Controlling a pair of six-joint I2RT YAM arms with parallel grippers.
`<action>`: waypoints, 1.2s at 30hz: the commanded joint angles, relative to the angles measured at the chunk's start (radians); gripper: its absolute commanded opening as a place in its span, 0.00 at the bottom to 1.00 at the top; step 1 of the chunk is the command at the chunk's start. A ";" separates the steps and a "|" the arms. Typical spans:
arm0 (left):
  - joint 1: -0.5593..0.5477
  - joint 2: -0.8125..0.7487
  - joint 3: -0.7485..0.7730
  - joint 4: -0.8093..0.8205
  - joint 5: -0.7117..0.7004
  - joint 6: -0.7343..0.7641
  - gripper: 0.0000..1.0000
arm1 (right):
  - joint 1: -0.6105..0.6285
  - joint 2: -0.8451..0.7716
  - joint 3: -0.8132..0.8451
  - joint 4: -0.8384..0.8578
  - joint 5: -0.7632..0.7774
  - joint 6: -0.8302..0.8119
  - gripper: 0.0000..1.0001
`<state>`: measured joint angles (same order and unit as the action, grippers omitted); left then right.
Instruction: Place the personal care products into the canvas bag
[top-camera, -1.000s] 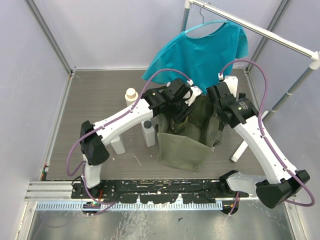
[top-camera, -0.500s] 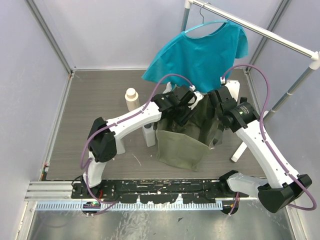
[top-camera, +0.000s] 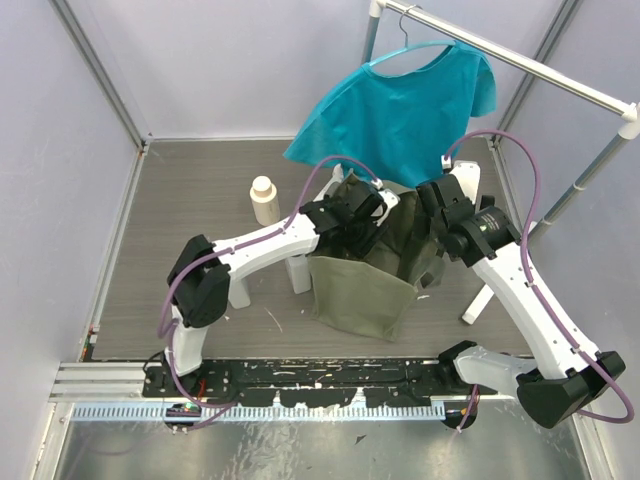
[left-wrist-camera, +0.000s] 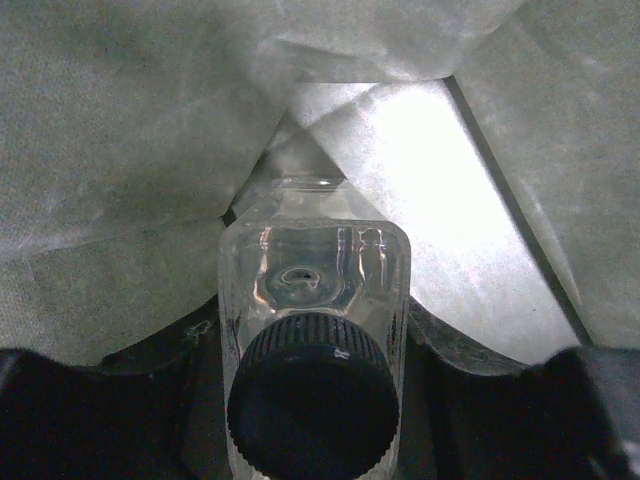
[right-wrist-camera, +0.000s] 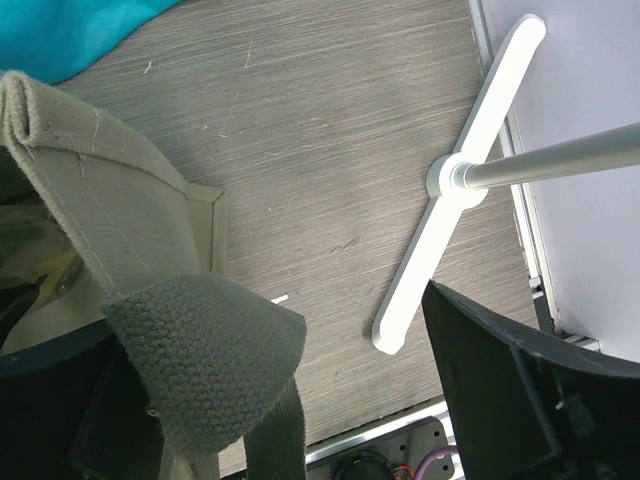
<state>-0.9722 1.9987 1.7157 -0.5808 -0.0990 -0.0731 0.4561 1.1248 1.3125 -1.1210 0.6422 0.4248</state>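
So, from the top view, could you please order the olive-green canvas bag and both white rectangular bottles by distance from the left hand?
1. Canvas bag: left hand inside it.
2. White bottle beside the bag's left wall.
3. White bottle under the left elbow.

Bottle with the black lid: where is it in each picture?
Top external: hidden, at centre, where the left gripper reaches into the bag.
Left wrist: bottle at bottom centre, gripped, with bag cloth all around it.
Right wrist: not clearly in it; only the bag's rim and handle show, at left.
Shared landmark: the green bag.
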 joint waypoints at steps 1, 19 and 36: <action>0.006 -0.039 -0.045 0.016 -0.020 -0.036 0.53 | -0.005 -0.001 -0.006 0.036 0.014 -0.011 1.00; 0.005 -0.230 0.132 -0.166 -0.110 -0.048 0.98 | -0.005 -0.008 -0.033 0.126 0.011 -0.074 1.00; 0.209 -0.231 0.578 -0.456 -0.276 -0.076 0.98 | -0.005 0.026 -0.028 0.141 0.024 -0.104 1.00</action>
<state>-0.8967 1.7370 2.1132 -0.8543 -0.3874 -0.0921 0.4561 1.1526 1.2785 -1.0142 0.6357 0.3317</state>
